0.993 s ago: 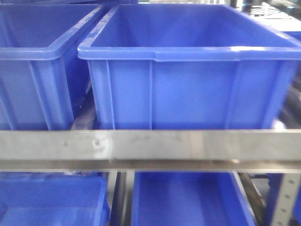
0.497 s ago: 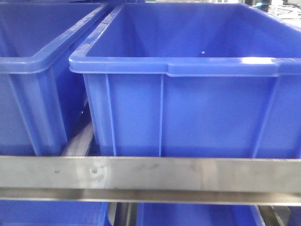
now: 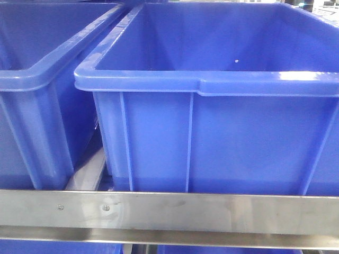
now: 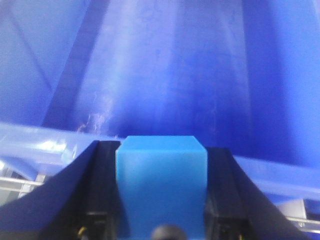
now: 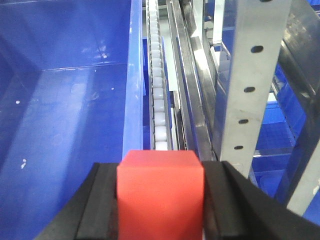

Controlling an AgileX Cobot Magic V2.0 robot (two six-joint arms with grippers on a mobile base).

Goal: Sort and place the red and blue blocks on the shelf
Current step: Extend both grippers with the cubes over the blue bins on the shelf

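Both blocks are gripped; neither is on the shelf [image 5: 250, 75] yet.
Left jaws clamp the blue block [image 4: 161, 185] at a blue bin [image 4: 175, 75]'s rim; right jaws clamp the red block [image 5: 160, 192] above the roller track [image 5: 159, 100].

Two blue bins [image 3: 238, 143] on shelf [image 3: 212, 212]

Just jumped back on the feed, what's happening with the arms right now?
Both arms are loaded. The left gripper is shut on the blue block, facing into a large blue bin over its rim. The right gripper is shut on the red block, roughly in line with a bin wall and the white roller track of the shelf. Neither block is released yet.
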